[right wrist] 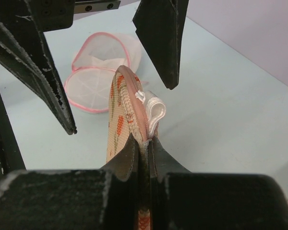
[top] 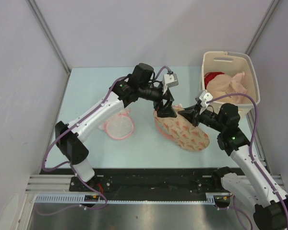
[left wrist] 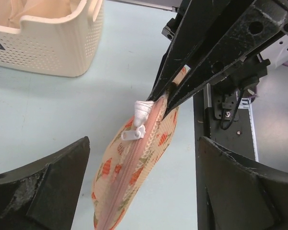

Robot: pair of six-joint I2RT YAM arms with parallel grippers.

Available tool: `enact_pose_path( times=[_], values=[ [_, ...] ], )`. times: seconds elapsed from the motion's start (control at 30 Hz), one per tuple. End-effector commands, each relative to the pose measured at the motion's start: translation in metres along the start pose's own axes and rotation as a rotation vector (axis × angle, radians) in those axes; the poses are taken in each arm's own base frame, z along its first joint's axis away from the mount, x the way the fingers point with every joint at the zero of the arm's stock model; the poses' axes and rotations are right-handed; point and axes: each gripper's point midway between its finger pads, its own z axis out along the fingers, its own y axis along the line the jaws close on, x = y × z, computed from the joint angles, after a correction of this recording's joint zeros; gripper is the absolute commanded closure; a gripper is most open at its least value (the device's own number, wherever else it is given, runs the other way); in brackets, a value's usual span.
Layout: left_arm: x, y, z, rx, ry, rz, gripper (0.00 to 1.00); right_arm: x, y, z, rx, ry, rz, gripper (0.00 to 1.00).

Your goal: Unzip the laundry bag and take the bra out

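Laundry bag [top: 183,132] hangs from the right gripper over the table [top: 86,96], just off the basket [top: 253,72] on the side facing the arm bases. Its far end points away from the basket and is lifted off the surface. Cream-peach cloth, red-pink print, pink edging.

Right gripper [right wrist: 143,140]: jaws closed tight on the bag's pink zip edge, the cloth pinched between both fingers. It grips the raised end of the bag, on the part of the rim nearer the basket.

Left gripper [top: 165,109]: jaws wide open over that same raised end, a little farther from the basket than the right gripper. In the right wrist view its two fingers [right wrist: 161,43] stand apart on either side of the rim. Whether either one touches the cloth, I cannot tell.

Zip pull [left wrist: 140,120]: white tab with a white loop, standing up at the top of the rim just beside the right gripper's fingertips and between the open left jaws. The zip [left wrist: 127,177] reads closed along the stretch the left wrist view shows.

Round white mesh item [top: 119,127] with pink trim lies flat on the table, beyond the bag from the basket, well apart from both.

Inside the basket are a red garment [top: 212,77] and a pale peach cloth [top: 233,88].
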Motion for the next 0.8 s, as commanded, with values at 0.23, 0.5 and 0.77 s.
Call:
enact_pose_path(
  times=[0.23, 0.5, 0.77],
  values=[
    [-0.007, -0.018, -0.016, 0.093, 0.003, 0.074, 0.48, -0.024, 0.014, -0.004, -0.093, -0.07, -0.104, 1.0],
    [0.009, -0.025, -0.02, 0.114, 0.019, 0.062, 0.13, -0.016, 0.01, -0.013, -0.065, -0.03, -0.191, 1.0],
    [0.024, -0.027, -0.013, 0.165, 0.049, 0.034, 0.45, -0.023, 0.011, -0.012, -0.083, -0.048, -0.238, 1.0]
  ],
)
